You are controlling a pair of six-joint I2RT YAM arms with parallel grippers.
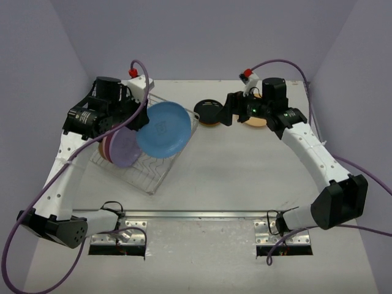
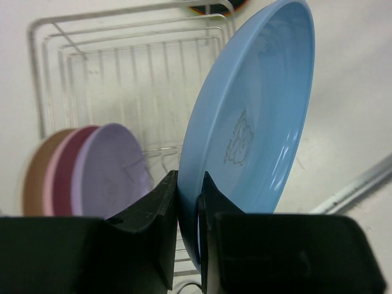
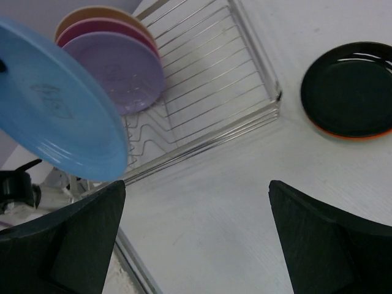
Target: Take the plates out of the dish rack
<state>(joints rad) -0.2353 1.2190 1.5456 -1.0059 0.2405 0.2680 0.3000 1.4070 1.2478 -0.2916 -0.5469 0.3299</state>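
The left gripper [image 2: 187,205] had its fingers [image 2: 156,214] pinched onto the rim of the glossy blue plate [image 1: 163,130], tilted above the right edge of the wire dish rack [image 1: 152,176], with bare white table [image 1: 245,171] open beyond. The right gripper [image 3: 196,208] hung spread wide, holding nothing, near a black plate [image 1: 210,112] stacked on an orange plate [image 3: 352,136] that showed only as a sliver. In the rack a lavender plate [image 3: 116,70] stood upright, hiding all but the rims of a pink plate [image 3: 104,26] and a tan plate [image 3: 95,10] behind.
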